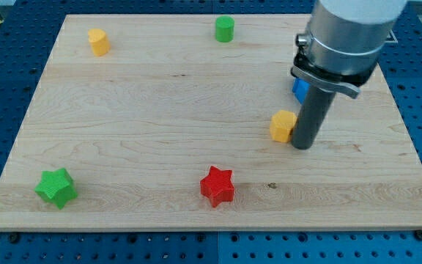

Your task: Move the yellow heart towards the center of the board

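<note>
A yellow block, a hexagon (283, 125), lies on the wooden board (160, 110) right of centre. My tip (303, 145) stands just to the right of it, touching or nearly touching its right side. A second yellow block (98, 42) lies near the view's top left; its shape is hard to make out. A blue block (300, 90) is mostly hidden behind the rod, above the yellow hexagon.
A green round block (224, 29) sits at the top centre. A green star (56, 187) lies at the bottom left. A red star (217, 185) lies at the bottom centre. The board rests on a blue perforated table.
</note>
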`<action>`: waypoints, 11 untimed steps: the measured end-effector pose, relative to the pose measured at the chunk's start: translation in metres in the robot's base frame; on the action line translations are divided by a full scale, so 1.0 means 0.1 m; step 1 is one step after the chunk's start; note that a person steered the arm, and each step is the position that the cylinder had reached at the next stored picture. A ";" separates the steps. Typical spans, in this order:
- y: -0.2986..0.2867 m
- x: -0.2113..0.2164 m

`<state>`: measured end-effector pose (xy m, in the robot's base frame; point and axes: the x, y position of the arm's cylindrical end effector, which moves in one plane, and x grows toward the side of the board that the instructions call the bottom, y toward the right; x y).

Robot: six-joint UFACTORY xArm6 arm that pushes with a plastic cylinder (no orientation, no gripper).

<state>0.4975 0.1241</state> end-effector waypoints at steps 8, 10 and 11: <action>-0.88 -0.94; -1.51 -1.67; -1.52 -1.68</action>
